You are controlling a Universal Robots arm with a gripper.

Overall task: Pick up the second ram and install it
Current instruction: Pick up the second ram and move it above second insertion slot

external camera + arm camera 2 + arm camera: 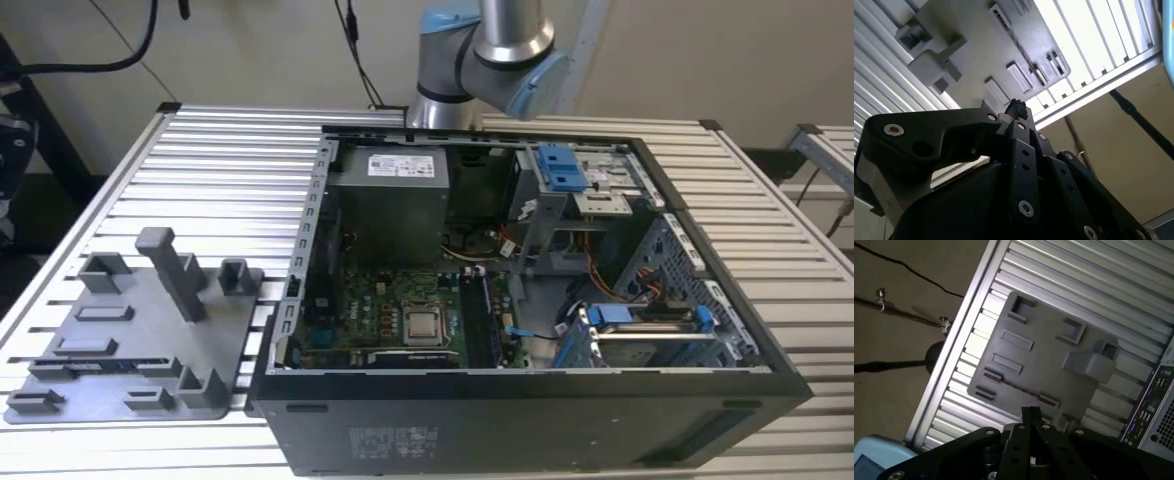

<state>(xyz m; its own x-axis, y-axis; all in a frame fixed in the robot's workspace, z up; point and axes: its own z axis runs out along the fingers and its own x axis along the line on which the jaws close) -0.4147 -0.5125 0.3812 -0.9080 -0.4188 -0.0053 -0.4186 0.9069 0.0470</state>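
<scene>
The second ram (pixel 1019 388) is a thin dark stick standing on edge in a slot of the grey tray (pixel 1049 360). The exterior view shows it as a dark strip (pixel 118 365) near the tray's front. My gripper (pixel 1030 412) hangs high above the tray, well clear of the ram, with its black fingers (pixel 1015 107) shut together and nothing between them. The open computer case (pixel 534 290) lies to the exterior view's right of the tray, with the green board (pixel 400 320) and its silver chip facing up.
The tray (pixel 134 340) carries several upright posts, the tallest (pixel 171 272) near its middle. The case walls (pixel 300 290) rise beside the tray. The arm's base (pixel 487 50) stands behind the case. The ribbed table's edge (pixel 954 360) runs past the tray, with cables on the floor beyond.
</scene>
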